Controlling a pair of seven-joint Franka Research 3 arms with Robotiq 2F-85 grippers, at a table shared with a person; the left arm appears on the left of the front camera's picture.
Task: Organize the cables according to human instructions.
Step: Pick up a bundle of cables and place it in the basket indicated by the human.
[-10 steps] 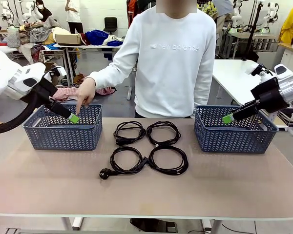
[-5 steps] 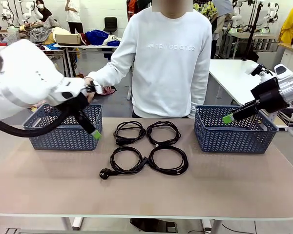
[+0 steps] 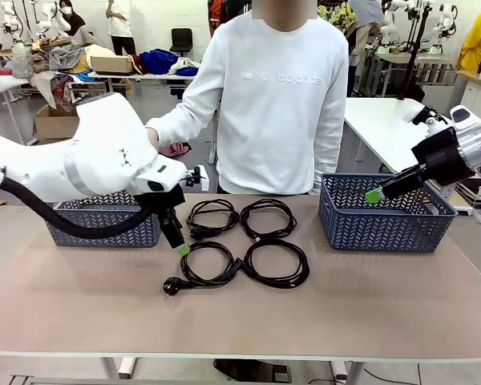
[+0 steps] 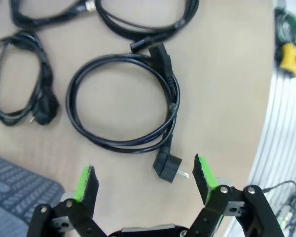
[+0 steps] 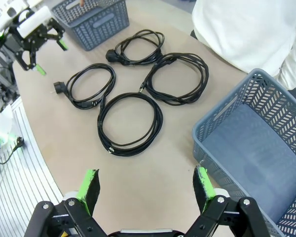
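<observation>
The left gripper (image 3: 183,249) hangs tip-down with its green fingers (image 4: 86,180) spread as wide as they go and nothing between them but air. It is poised well above the left edge of the near-left coil (image 3: 211,281), and does not touch the cord. From its own camera, that coil's plug (image 4: 166,168) lies on the table (image 3: 345,321) between the two pads. The right gripper (image 3: 373,195) is just as wide open and empty, hovering over the near rim of the right basket (image 3: 377,228). All four cables (image 5: 99,123) lie in a square of loose rings on the middle of the table, between that basket and the left basket (image 3: 104,231), neither of which holds one. A second ago the left gripper hung over the left basket, right by the pointing finger of the person (image 3: 284,96); it has since swung out and down toward the cords, while the right gripper and the cables have not shifted.
</observation>
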